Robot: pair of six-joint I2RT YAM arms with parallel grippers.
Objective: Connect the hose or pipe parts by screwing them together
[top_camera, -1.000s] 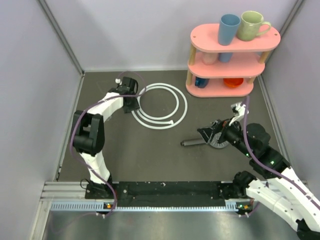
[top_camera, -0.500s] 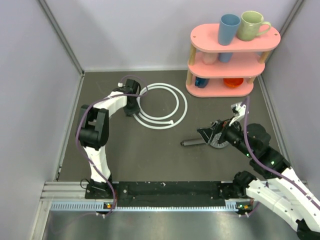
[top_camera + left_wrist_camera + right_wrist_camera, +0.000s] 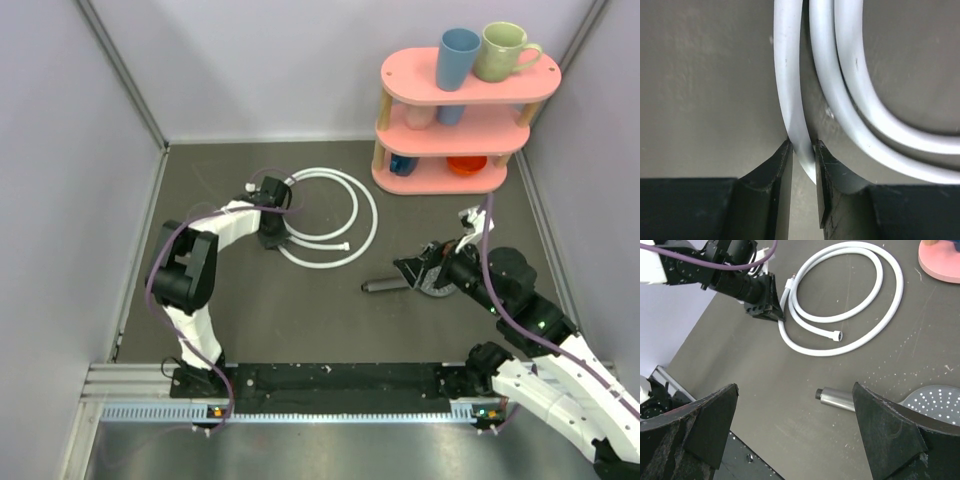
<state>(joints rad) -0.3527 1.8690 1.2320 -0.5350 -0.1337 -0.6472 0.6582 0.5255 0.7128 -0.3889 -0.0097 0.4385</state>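
L tool (image 3: pixel 802 149) pinches hose (image 3: pixel 786 75) at tips, seemingly shallow; dragging may slip it. R tool (image 3: pixel 799 416) wide open, empty.

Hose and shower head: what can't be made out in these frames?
Hose end fittings: left wrist view shows only strands by the left gripper; frame edges cut off the rest.
Shower head face: cut by the right wrist view's edge; overhead, the right gripper covers much of it.
Handle threads: too small in every view.
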